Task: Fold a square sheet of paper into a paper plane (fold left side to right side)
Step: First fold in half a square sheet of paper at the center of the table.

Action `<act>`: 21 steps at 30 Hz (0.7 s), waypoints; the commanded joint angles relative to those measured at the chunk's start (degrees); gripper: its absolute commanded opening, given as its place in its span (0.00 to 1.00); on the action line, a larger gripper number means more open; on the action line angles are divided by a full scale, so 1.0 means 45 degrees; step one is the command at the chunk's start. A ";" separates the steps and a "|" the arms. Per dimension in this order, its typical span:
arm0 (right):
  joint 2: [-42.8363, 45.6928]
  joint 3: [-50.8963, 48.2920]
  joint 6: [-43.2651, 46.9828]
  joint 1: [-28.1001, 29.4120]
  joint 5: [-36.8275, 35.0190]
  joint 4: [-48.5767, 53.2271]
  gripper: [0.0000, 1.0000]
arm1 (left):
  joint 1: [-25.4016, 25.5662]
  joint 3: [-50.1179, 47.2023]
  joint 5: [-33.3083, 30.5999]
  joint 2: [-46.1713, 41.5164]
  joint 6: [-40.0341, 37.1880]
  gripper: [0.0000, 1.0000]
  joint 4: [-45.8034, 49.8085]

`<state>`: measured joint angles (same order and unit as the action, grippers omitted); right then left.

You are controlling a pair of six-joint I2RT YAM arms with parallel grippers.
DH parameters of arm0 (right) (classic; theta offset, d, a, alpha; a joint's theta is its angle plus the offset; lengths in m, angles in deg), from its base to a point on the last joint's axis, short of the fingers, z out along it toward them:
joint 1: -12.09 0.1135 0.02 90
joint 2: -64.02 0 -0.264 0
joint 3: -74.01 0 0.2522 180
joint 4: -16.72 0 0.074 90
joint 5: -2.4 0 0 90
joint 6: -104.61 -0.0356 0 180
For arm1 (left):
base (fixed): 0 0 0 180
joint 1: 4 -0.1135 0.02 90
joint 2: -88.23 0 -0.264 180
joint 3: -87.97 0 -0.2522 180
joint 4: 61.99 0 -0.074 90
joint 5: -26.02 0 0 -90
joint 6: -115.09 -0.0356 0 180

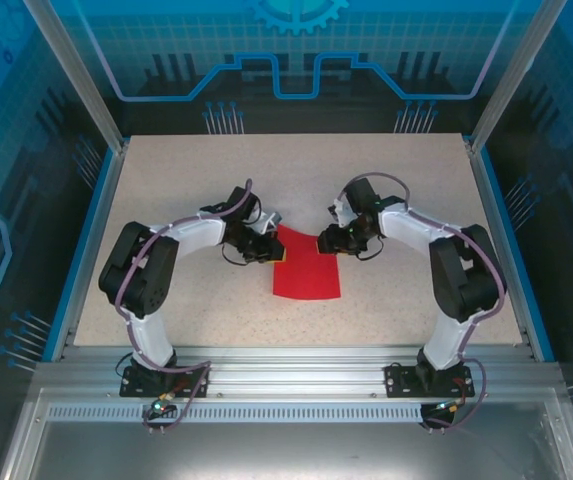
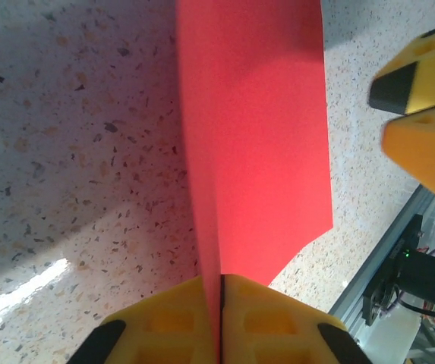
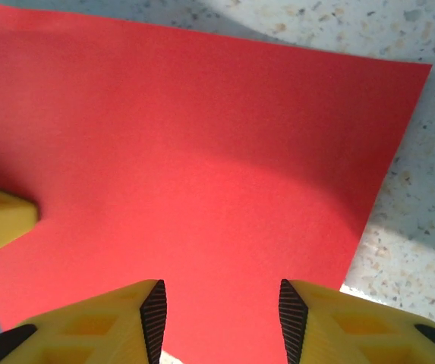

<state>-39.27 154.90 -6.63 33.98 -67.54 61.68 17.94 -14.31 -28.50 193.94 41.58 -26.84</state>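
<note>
The square sheet of paper (image 1: 306,270) is bright red and lies mid-table, its far left part lifted. My left gripper (image 1: 269,250) is shut on the paper's edge; in the left wrist view the sheet (image 2: 263,136) runs edge-on out of the closed yellow fingers (image 2: 171,322). My right gripper (image 1: 328,240) is at the paper's far right corner, open. In the right wrist view the red sheet (image 3: 194,152) lies under and between the spread fingers (image 3: 152,311), which are not closed on it. The right gripper's yellow fingers (image 2: 422,114) show at the right of the left wrist view.
The speckled beige table (image 1: 166,190) stretches around the paper on all sides. Blue rails (image 1: 86,240) edge it left and right, and an aluminium frame (image 1: 296,365) carrying the arm bases runs along the near side.
</note>
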 commanded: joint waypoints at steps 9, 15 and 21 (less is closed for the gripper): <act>-0.1292 0.0168 -0.0238 0.0063 -0.0673 0.0171 0.43 | 0.0121 0.0688 0.0153 0.0159 0.0002 0.31 0.0450; -0.1442 0.0003 -0.0178 0.0077 -0.0708 0.0216 0.43 | 0.0401 0.0936 0.1085 0.0260 0.0287 0.43 0.0217; -0.1520 -0.0172 -0.0162 0.0057 -0.0737 0.0109 0.43 | 0.0666 0.1124 0.1853 0.0276 0.1053 0.50 -0.0559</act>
<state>-44.82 155.06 -7.48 33.96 -70.50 61.68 20.32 -11.18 -24.04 194.11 43.90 -27.39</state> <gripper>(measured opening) 0.425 0.497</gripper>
